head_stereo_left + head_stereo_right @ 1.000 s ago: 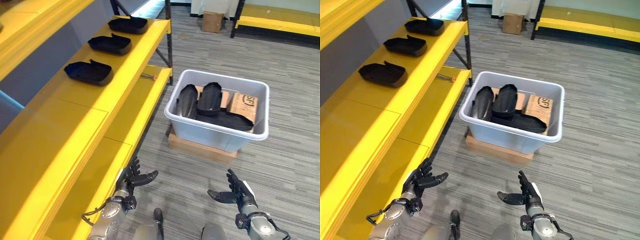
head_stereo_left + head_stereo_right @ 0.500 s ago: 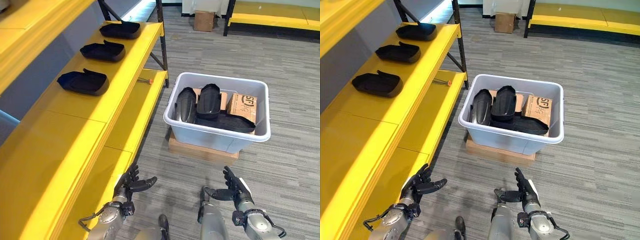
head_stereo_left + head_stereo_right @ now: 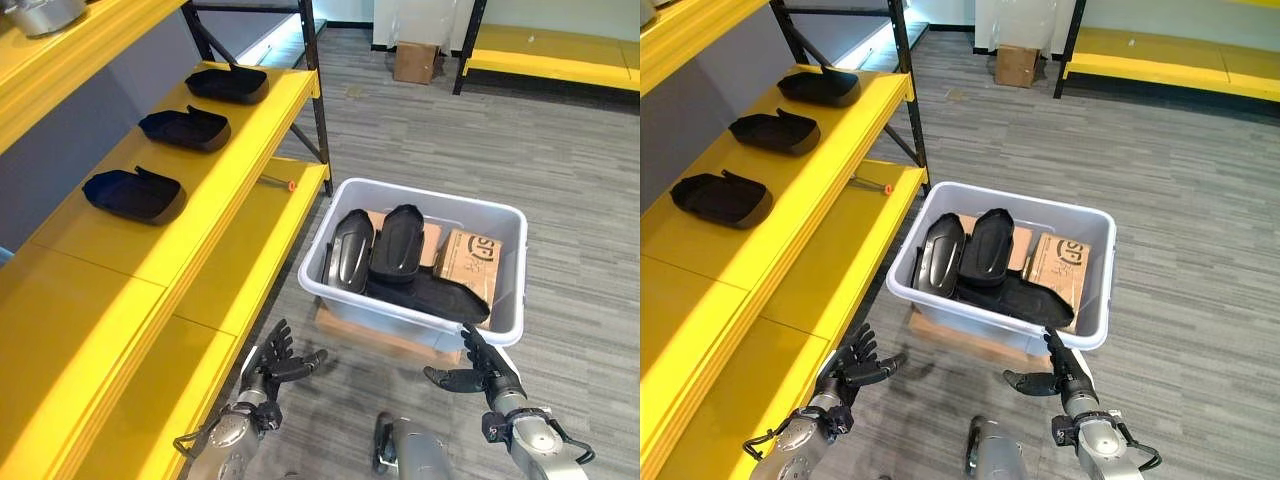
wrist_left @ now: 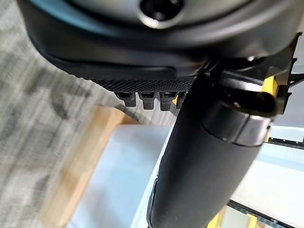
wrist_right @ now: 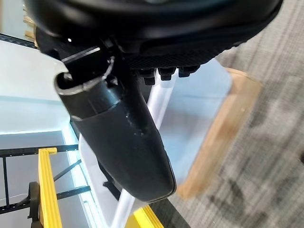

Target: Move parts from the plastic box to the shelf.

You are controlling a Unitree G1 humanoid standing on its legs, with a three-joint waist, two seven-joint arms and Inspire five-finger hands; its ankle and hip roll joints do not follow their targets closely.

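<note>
I see the plastic box (image 3: pixel 415 300) standing on a flat wooden board (image 3: pixel 385 335) on the grey carpet floor (image 3: pixel 560 160), just beside the lower yellow shelf (image 3: pixel 200 215). Inside the box there are several black parts: two rounded parts (image 3: pixel 375 245) lean upright side by side in the box's left half, and one flatter part (image 3: pixel 430 295) lies under them along the near wall. A brown cardboard piece (image 3: pixel 470 260) stands in the box at its right end.

Three black parts (image 3: pixel 135 195) are lying in a row on the shelf, well apart from each other, one near the front, one (image 3: pixel 185 127) in the middle and one (image 3: pixel 228 84) at the far end beside the black post. A small red-tipped thing (image 3: pixel 280 182) lies on the lower board of the shelf.

My left hand (image 3: pixel 268 365) hangs low over the floor near the shelf's edge, its fingers spread and released, holding nothing. My right hand (image 3: pixel 487 372) is just in front of the box's near wall, fingers also straight and released, empty. A small cardboard carton (image 3: pixel 413 62) stands far behind on the floor.
</note>
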